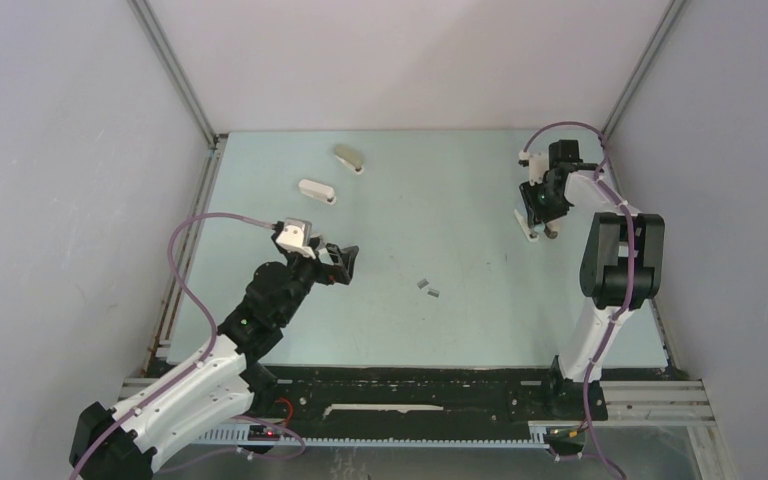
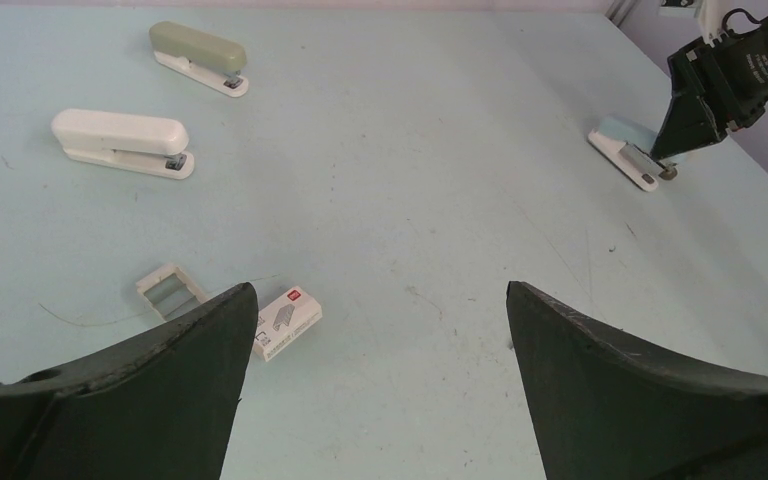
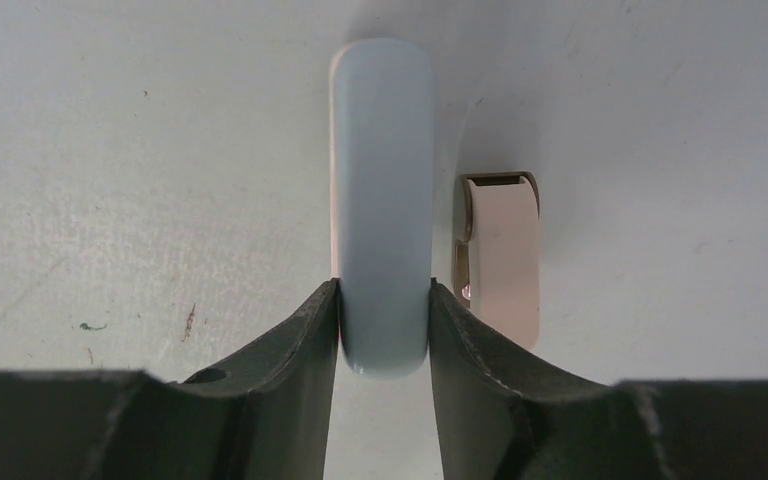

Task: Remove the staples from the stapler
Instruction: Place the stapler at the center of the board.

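Right pincer [image 3: 383, 300] clamping stapler [image 3: 380, 180], pale blue, smooth rounded top

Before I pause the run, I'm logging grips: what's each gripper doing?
Left gripper: open, holding nothing.
Right gripper: closed on the pale blue stapler.

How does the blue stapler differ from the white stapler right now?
Colour: the blue stapler is pale blue, the white stapler cream-white. Hold: the blue stapler is clamped between the fingers of the right gripper, while the white stapler lies free, touched by nothing. Place: the blue stapler is near the right side, the white stapler toward the far left. Both sit on the table.
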Robot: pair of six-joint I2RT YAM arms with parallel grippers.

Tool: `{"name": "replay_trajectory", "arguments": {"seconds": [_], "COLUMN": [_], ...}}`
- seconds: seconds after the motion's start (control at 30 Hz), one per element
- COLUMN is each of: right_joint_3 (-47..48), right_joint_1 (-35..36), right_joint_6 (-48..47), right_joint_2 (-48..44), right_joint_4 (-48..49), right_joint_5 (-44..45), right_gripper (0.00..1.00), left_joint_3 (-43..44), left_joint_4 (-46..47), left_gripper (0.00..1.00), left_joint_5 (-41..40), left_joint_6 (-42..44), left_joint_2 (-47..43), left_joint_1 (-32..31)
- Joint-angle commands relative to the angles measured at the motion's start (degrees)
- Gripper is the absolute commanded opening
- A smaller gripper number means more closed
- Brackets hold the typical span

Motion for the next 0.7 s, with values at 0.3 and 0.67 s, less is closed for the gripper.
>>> {"name": "replay_trajectory", "arguments": {"seconds": [0.3,0.67], "right_joint_3": [0.8,1.3], "right_joint_1": [-0.2,-0.4], "right_joint_6": [1.7,1.3], "right_joint_2": [-8.8,-17.9], "right_joint_4": [-0.5,-1.8], "right_joint_5": [-1.2,-11.9], "right_gripper": [0.57,0.6], "left_joint_3": [-0.7,0.3], "left_joint_4": [1.7,1.8], "left_gripper": [1.0,1.0], "left_joint_5": [-1.0,-0.4], "left_joint_6": [-0.7,-1.4], "left_joint_2": [-1.2,-1.4], "left_joint_1": [0.3,0.3]}}
